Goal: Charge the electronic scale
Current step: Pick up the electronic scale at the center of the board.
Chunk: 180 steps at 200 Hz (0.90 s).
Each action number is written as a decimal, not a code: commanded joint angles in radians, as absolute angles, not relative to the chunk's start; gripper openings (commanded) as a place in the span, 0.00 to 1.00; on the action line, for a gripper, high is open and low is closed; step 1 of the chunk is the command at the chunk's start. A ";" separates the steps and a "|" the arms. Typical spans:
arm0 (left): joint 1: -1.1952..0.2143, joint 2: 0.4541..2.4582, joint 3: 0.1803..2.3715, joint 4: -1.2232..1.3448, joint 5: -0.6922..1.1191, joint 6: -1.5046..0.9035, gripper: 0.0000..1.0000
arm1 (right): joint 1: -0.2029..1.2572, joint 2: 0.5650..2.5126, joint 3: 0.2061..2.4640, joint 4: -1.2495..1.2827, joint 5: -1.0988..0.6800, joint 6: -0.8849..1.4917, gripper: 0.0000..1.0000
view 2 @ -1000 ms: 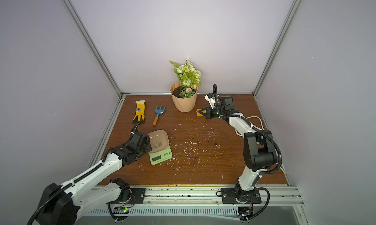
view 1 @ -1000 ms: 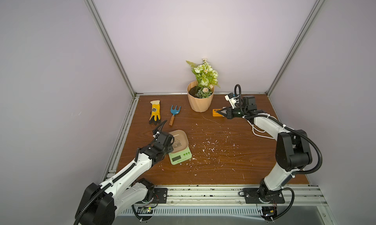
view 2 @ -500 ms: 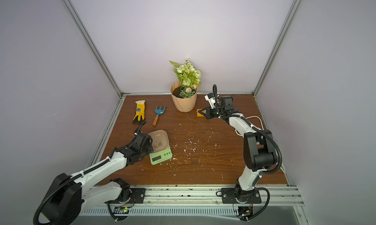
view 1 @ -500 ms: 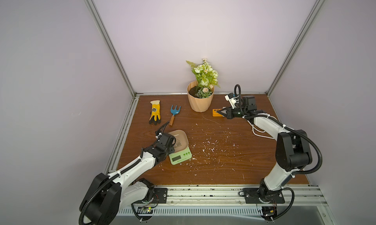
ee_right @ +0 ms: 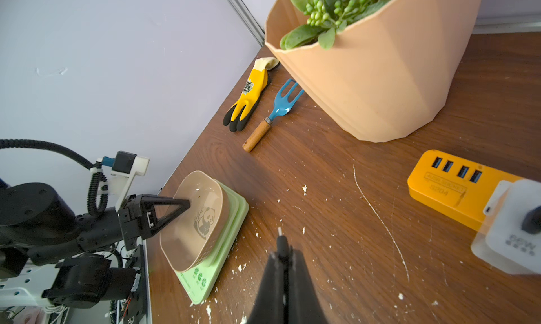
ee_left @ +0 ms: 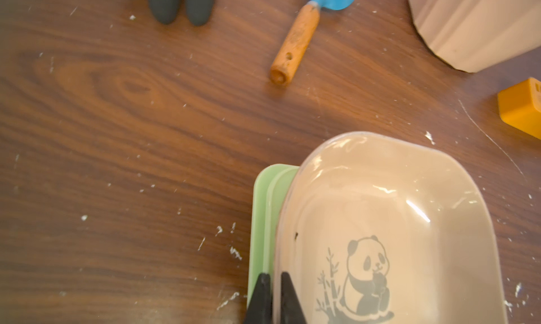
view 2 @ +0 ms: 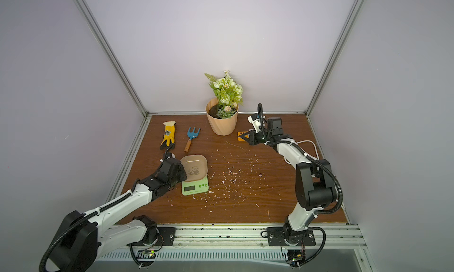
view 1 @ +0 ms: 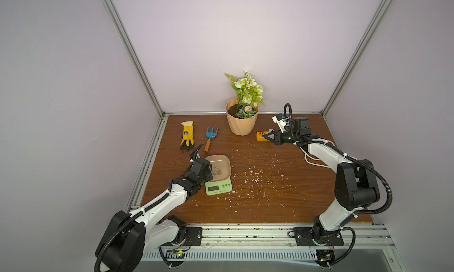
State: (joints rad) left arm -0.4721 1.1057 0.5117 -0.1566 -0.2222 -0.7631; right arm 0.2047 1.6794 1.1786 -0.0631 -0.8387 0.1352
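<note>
The electronic scale [view 1: 218, 188] is light green with a tan panda tray [view 1: 219, 167] and sits front left on the table in both top views [view 2: 195, 188]. My left gripper [ee_left: 275, 278] is shut on the tray's left rim, one finger inside and one outside; the right wrist view shows it there too [ee_right: 186, 204]. At the back right, my right gripper [ee_right: 283, 255] is shut on a black cable plug [ee_right: 282, 242] whose metal tip points out. It hovers beside the orange power strip [view 1: 261, 135].
A white charger cube [ee_right: 509, 234] is plugged into the power strip, and a white cable [view 1: 312, 160] trails under the right arm. A flower pot [view 1: 242, 122], a blue garden fork [view 1: 210, 138] and a yellow glove [view 1: 187, 138] stand at the back. White crumbs litter the middle.
My left gripper has closed from open onto the tray's rim, with the arm settling lower beside the scale. The right arm has stayed still with the plug.
</note>
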 commanded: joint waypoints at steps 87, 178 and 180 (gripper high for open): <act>-0.452 1.308 0.727 0.046 -0.142 -0.578 0.00 | 0.240 1.621 1.095 0.047 -0.897 0.191 0.00; -0.356 1.367 0.750 0.193 0.101 -0.613 0.00 | 0.252 1.639 1.025 0.132 -0.892 0.279 0.00; -0.356 1.369 0.749 0.195 0.103 -0.615 0.00 | 0.251 1.640 1.024 0.135 -0.893 0.282 0.00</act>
State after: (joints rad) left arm -0.3740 1.3602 0.7074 0.0784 0.0170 -0.5766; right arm 0.2474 1.6497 1.0325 0.0635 -0.8680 0.2405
